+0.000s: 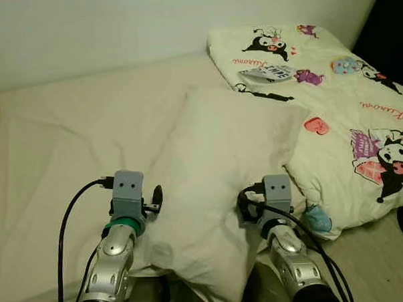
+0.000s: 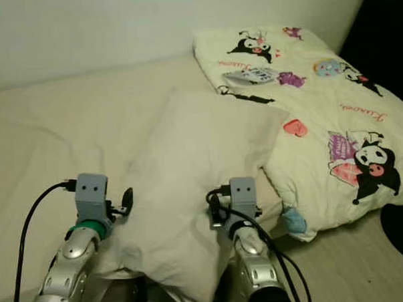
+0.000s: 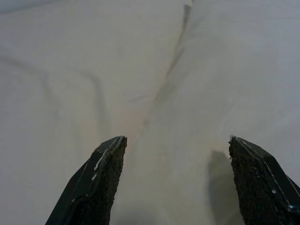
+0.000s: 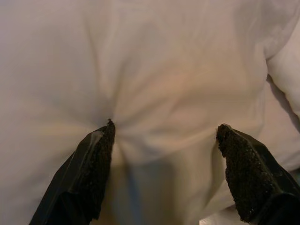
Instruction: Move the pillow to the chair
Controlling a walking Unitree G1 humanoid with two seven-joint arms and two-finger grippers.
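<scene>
My left gripper (image 3: 173,180) is spread wide at the pillow's (image 1: 216,184) left edge; my right gripper (image 4: 164,173) presses open into it (fabric puckering) on the bed (image 1: 67,143).

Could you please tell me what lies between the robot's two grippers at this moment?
The near end of the plain cream pillow lies between the left gripper and the right gripper, as the left eye view shows.

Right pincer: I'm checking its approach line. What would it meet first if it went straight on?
Probably the plain pillow: the right pincer is open, one finger seemingly dimpling the fabric already.
</scene>
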